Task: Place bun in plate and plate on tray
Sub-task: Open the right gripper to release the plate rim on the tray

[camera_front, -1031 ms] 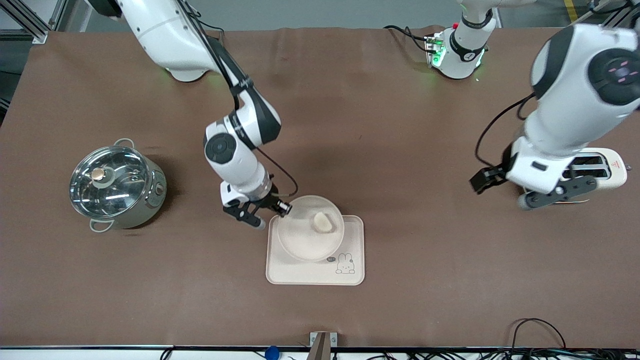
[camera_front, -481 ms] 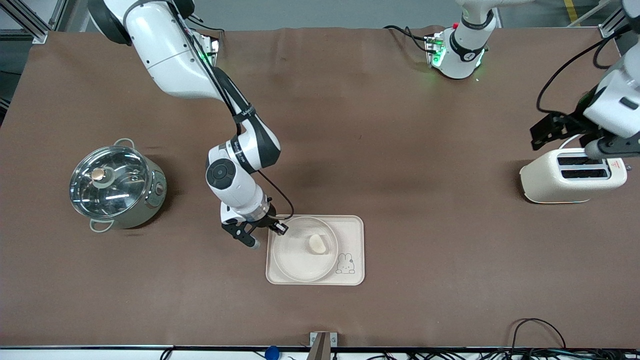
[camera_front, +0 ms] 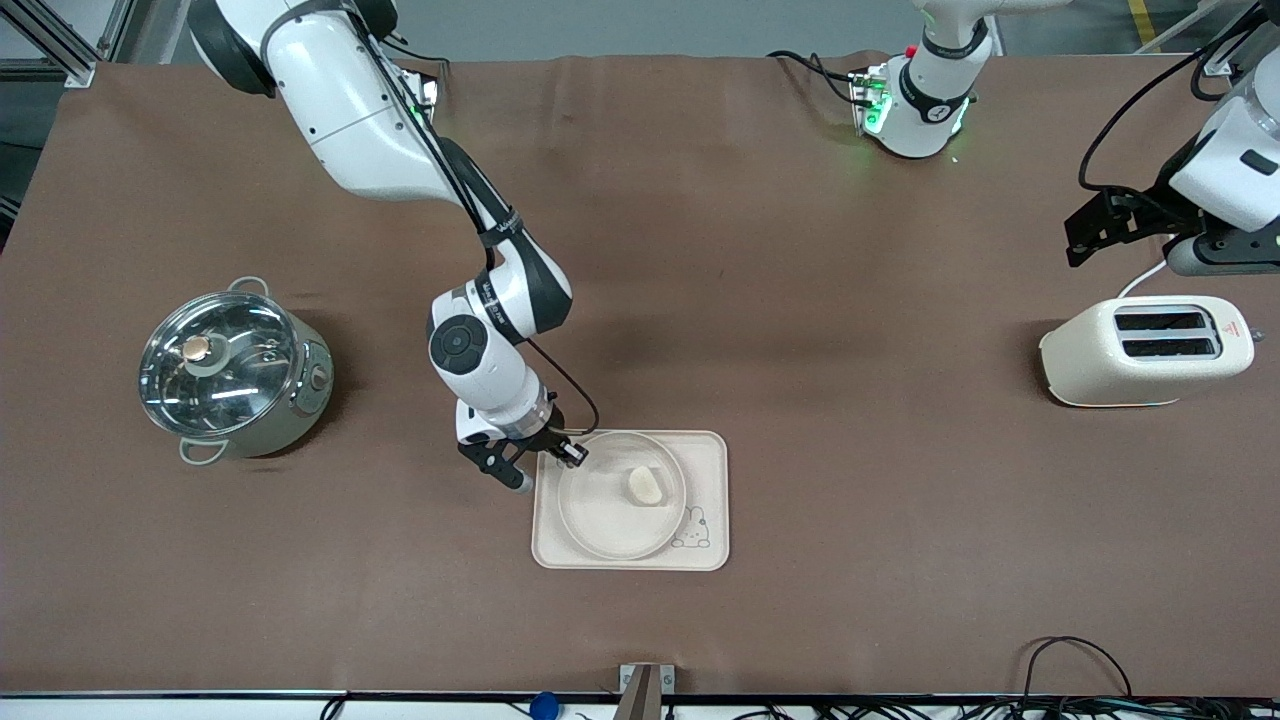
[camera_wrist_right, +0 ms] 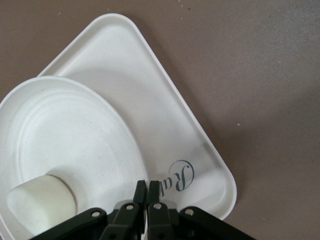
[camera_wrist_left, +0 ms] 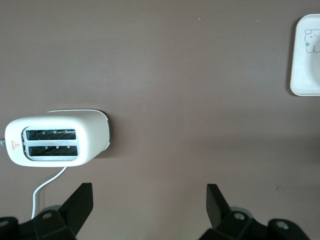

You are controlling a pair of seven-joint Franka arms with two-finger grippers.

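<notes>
A: Since the bun [camera_front: 643, 485] sits in the plate [camera_front: 600, 520] on the tray [camera_front: 705, 455], what's left?

B: Basically just letting go. Right gripper [camera_front: 545, 468] is still clenched on the plate's 10 o'clock rim; left gripper [camera_wrist_left: 150, 200] hangs spread near the toaster [camera_front: 1145, 350].

bun [camera_front: 643, 485] in plate [camera_front: 600, 520], plate on tray [camera_front: 712, 555]; pot [camera_front: 235, 370] and toaster [camera_front: 1145, 350] at the table's two ends.

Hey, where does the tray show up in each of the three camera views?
Front view: tray low in the middle, under the plate.
Left wrist view: only one end of it, with the rabbit drawing, at the picture's edge.
Right wrist view: fills part of the picture, "Rabbit" lettering showing.
Shared landmark: the tray's white rim.
</notes>
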